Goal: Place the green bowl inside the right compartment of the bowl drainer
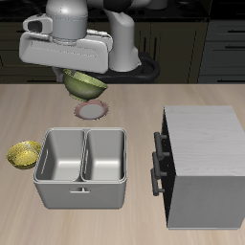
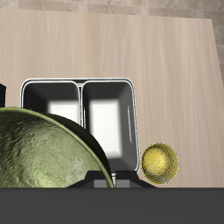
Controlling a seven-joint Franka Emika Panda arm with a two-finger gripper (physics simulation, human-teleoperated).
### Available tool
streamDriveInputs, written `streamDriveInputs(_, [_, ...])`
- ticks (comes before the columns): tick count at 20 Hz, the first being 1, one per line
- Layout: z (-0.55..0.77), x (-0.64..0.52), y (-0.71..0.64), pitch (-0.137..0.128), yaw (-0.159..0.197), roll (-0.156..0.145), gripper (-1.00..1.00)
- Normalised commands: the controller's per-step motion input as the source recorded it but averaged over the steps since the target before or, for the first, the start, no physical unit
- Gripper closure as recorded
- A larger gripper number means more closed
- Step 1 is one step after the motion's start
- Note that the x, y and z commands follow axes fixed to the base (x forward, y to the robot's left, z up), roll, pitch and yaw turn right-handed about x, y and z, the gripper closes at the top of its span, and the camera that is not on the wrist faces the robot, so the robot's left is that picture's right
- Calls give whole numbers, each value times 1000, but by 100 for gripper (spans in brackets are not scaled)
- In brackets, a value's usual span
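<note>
The green bowl (image 1: 85, 86) hangs tilted in the air above the table, behind the bowl drainer (image 1: 83, 182). My gripper (image 1: 72, 78) is shut on its rim. In the wrist view the green bowl (image 2: 44, 156) fills the foreground, olive and mottled. Beyond it shows the bowl drainer (image 2: 81, 86), a grey tub with two equal bins split by a middle wall. Both bins are empty. The drainer stands around the middle of the table, well below the held bowl.
A small round plate (image 1: 93, 111) lies on the table under the held bowl. A smaller yellow bowl (image 1: 24, 153) (image 2: 160, 162) sits beside the drainer. A large grey cabinet (image 1: 203, 153) with black handles stands on the drainer's other side.
</note>
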Motion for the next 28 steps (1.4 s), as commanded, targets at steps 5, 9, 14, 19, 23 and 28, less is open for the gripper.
streamDriveInputs(5, [-210, 28, -89, 16, -10, -5, 100])
streamDriveInputs(9, [-258, 1, -129, 31, -6, -11, 100])
streamDriveInputs(14, [-164, -26, -85, 16, -7, -13, 100])
streamDriveInputs(19, [-163, -32, -92, 17, -5, -19, 100])
streamDriveInputs(23, [-118, -19, -59, 10, -4, -2, 100])
streamDriveInputs(28, [-124, -1, -10, 11, 2, 1, 100])
